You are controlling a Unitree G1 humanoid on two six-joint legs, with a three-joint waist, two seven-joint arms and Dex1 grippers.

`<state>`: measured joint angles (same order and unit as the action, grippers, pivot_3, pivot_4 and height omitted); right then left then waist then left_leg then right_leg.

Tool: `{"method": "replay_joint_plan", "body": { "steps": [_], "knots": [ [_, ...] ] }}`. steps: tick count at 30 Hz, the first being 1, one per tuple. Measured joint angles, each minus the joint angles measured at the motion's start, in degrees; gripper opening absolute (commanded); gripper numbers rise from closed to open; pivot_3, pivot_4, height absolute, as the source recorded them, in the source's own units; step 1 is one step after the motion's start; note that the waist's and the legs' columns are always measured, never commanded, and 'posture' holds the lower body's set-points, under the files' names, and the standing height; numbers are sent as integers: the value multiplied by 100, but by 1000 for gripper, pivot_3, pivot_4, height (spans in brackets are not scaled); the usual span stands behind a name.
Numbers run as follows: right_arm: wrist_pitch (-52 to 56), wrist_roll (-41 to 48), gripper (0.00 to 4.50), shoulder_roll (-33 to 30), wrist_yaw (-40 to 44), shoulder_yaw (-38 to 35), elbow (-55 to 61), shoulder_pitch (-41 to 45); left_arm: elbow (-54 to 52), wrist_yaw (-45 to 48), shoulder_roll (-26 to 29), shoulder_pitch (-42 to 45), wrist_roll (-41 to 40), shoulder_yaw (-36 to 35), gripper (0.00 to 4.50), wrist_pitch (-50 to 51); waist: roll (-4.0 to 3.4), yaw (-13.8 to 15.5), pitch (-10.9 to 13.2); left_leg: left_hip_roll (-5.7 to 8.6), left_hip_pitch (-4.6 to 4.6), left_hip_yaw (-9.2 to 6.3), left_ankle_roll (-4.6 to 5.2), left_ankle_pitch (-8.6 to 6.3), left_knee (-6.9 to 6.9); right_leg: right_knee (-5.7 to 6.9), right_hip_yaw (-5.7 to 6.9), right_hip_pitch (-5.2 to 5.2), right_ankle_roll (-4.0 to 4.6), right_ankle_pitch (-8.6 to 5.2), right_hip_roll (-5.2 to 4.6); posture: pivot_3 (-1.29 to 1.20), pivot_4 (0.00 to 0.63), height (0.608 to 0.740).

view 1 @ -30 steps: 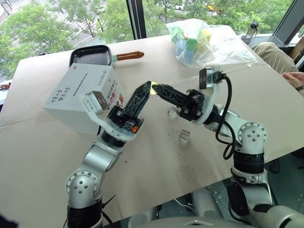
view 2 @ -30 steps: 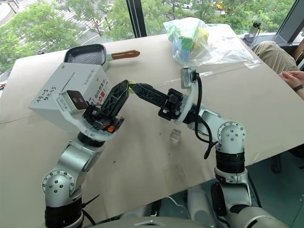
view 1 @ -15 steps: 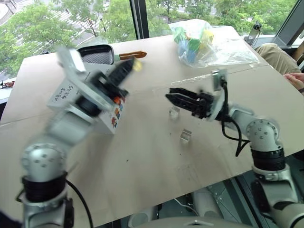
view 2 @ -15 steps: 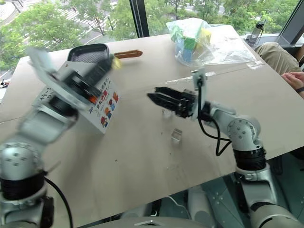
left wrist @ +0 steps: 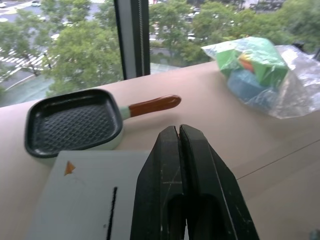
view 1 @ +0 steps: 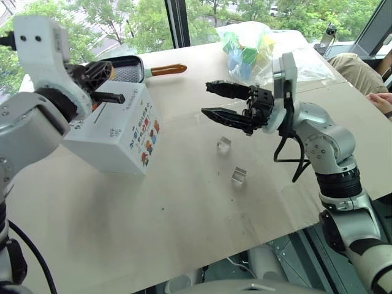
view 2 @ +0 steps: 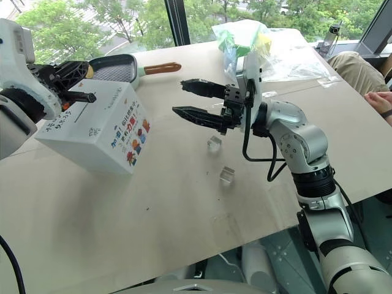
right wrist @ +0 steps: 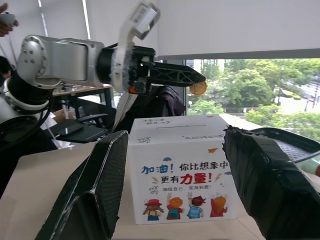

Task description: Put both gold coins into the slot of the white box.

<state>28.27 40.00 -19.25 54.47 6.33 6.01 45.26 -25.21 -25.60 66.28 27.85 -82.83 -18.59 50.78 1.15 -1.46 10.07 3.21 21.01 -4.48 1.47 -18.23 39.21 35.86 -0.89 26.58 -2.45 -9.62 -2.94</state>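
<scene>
The white box sits at the table's left, its top face cut by the thin dark slot. My left gripper hovers level just above the box top, beside the slot. It is shut on a gold coin, which sticks out at its tip. My right gripper hangs open over the table's middle with its fingers side by side. It points left toward the box, and nothing is between its fingers.
A black pan with an orange handle lies behind the box. Two clear cubes rest below the right gripper. A plastic bag of coloured blocks sits at the back. A person's hand shows at the right edge.
The two grippers met at the coin in mid-table. The right one has opened and rolled, and the left arm has swung up and left with the coin to above the box.
</scene>
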Motion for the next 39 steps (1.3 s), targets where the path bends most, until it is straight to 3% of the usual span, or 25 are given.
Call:
{"method": "replay_joint_plan", "body": {
  "steps": [13,39],
  "knots": [
    [-117,-353,3286,6,278,1,-214,-65,-92,550,-70,-789,1184,-121,0,716,-2,-19,1,0,1,4,-1,0,0,3,-3,4,0,0,-3,0,150,721],
    [34,-405,3286,11,195,-2,-205,-78,-510,789,-846,-788,2099,-593,0,1446,-7,-57,-4,1,-6,5,-4,2,2,16,-6,3,1,1,-5,0,150,721]
  ]
}}
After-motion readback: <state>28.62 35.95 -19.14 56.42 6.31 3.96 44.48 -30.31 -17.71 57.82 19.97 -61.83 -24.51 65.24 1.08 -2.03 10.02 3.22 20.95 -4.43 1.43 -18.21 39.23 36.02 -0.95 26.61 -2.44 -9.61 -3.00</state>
